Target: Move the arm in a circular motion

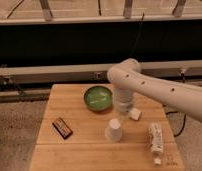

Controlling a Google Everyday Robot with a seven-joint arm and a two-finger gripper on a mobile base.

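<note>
The arm [159, 87] reaches in from 3 o'clock; gripper [122, 114] hangs above the table, paper cup [114, 130] at its 7 o'clock. Jaw state: cannot tell.

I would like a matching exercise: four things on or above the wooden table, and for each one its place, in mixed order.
Things:
1. green bowl
2. white paper cup
3. dark flat packet
4. gripper of the arm

Places:
a. left part of the table
b. just above the cup, right of the bowl
c. back middle of the table
d. front middle of the table

Pairs: 1-c, 2-d, 3-a, 4-b
</note>
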